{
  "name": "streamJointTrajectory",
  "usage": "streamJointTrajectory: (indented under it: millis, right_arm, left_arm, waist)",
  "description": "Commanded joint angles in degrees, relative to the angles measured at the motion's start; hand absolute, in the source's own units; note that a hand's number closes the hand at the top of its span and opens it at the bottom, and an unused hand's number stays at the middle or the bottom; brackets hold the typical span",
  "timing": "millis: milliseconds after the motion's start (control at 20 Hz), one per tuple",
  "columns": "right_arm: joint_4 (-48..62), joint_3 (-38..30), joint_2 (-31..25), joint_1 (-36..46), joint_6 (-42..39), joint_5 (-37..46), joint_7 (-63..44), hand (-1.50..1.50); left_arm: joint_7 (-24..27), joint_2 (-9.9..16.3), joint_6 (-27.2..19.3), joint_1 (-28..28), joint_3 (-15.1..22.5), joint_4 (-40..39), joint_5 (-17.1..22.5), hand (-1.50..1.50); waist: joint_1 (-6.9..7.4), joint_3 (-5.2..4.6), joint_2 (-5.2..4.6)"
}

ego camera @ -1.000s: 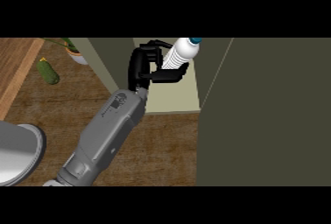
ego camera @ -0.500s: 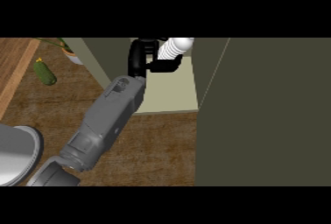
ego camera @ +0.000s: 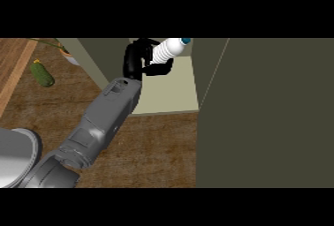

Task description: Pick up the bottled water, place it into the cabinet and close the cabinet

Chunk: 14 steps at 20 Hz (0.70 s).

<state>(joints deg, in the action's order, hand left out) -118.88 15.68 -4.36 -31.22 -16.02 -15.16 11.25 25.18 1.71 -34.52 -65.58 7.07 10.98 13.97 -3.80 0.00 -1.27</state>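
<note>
The bottled water, white with a blue cap, is tilted with its cap toward the upper right. My left hand is shut on it, fingers over its top and thumb under it. Hand and bottle are over the far part of the cabinet's pale inner floor, inside the open front. The grey forearm reaches in from the lower left. Whether the bottle touches the floor cannot be told. My right hand does not show.
The cabinet's large dark olive panel fills the right side. A green cucumber lies on the wooden counter at upper left, near a small white-and-orange object. A grey rounded shape sits at the lower left edge.
My left hand has carried the bottle a little farther and leftward over the cabinet floor, and the forearm has swung left. The hand has stayed shut on the bottle.
</note>
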Motion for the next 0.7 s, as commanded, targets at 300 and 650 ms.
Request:
streamJointTrajectory:
  millis: [300, 650]
  right_arm:
    - [-0.3, 1.0, 0.6, 1.3, 0.3, -0.4, -0.8, -1.5]
    - [2.1, -1.4, -0.5, 0.9, -0.8, -1.1, 1.2, -1.5]
  left_arm:
    - [1.5, 3.1, -4.5, -1.4, 0.6, -6.6, -3.1, -1.5]
    - [4.3, 4.0, -2.1, 2.7, -0.7, -7.2, -2.4, -1.5]
  waist:
    - [-0.47, -0.04, -0.45]
    - [-0.08, -0.05, -0.47]
